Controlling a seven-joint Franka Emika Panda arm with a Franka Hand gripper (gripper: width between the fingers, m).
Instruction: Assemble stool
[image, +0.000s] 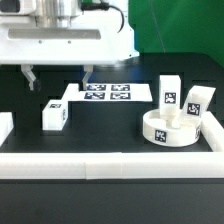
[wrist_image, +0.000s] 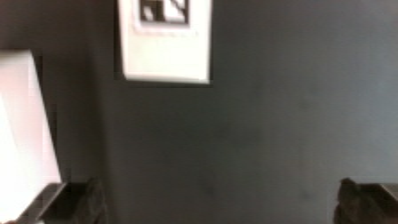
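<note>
The round white seat (image: 168, 130) lies on the black table at the exterior view's right, a tag on its side. Two white legs (image: 170, 97) (image: 198, 101) stand, one upright and one tilted, in the seat. A third leg (image: 55, 113) lies alone left of centre; it also shows in the wrist view (wrist_image: 166, 40), tag up. My gripper (image: 58, 75) hangs above the table behind that leg, open and empty. In the wrist view the gripper (wrist_image: 217, 205) has its dark fingertips (wrist_image: 68, 203) far apart over bare black table, well short of the leg.
The marker board (image: 106, 92) lies flat in the middle, just right of the gripper. White border rails run along the front (image: 110, 161) and the right side (image: 215, 130). A white block (image: 4, 126) sits at the left edge. An unidentified white surface (wrist_image: 16, 120) fills one wrist-view edge.
</note>
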